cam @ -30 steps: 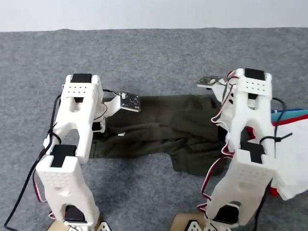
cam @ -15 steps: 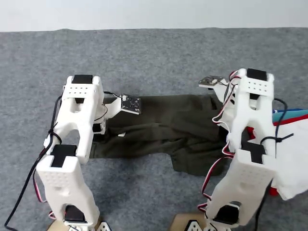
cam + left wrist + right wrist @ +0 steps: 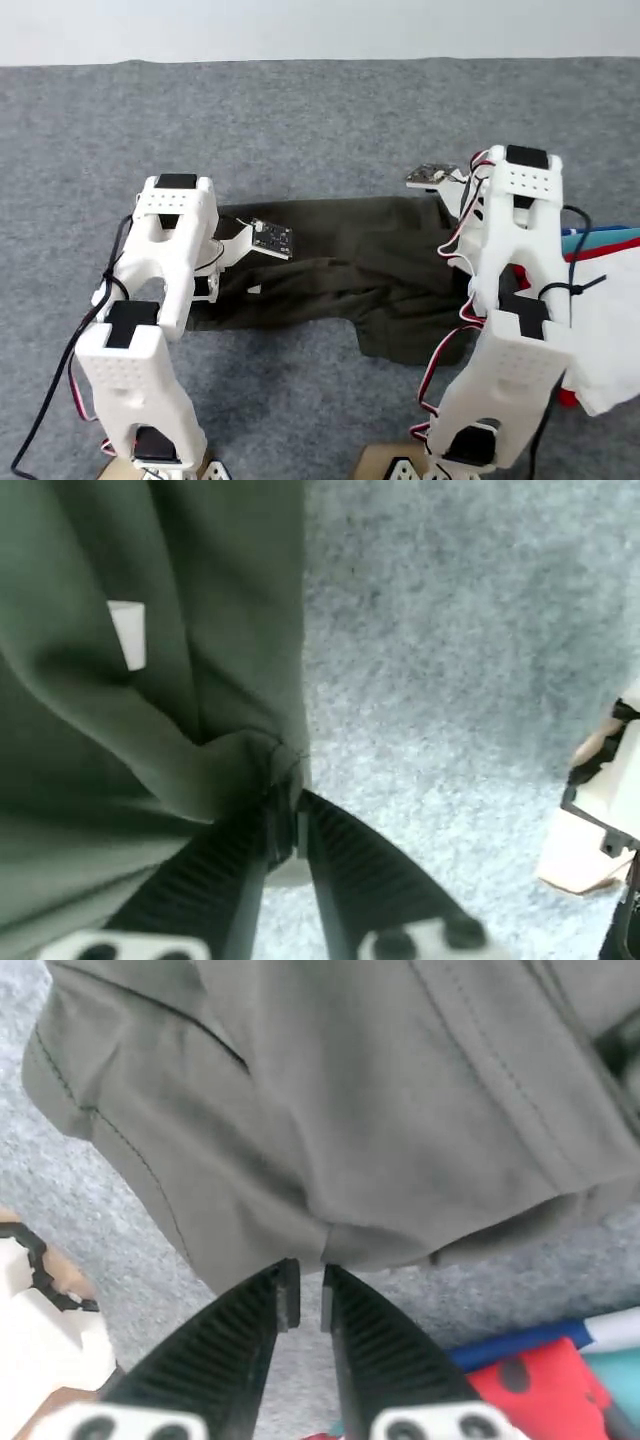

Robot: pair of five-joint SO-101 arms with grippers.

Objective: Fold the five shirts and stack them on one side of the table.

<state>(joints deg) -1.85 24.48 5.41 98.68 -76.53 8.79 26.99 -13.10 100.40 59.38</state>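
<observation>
In the high view the left arm (image 3: 160, 270) covers the left end of the olive shirt (image 3: 340, 265), and the right arm (image 3: 515, 300) covers its right end. The pile of other shirts (image 3: 610, 340) lies partly behind that arm and runs off the edge.

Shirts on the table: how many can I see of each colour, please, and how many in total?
olive shirt: 1
white shirt: 1
red shirt: 1
teal shirt: 1
blue shirt: 1
Total: 5 shirts told apart by colour. The last four lie piled together, so others may be hidden among them.
</observation>
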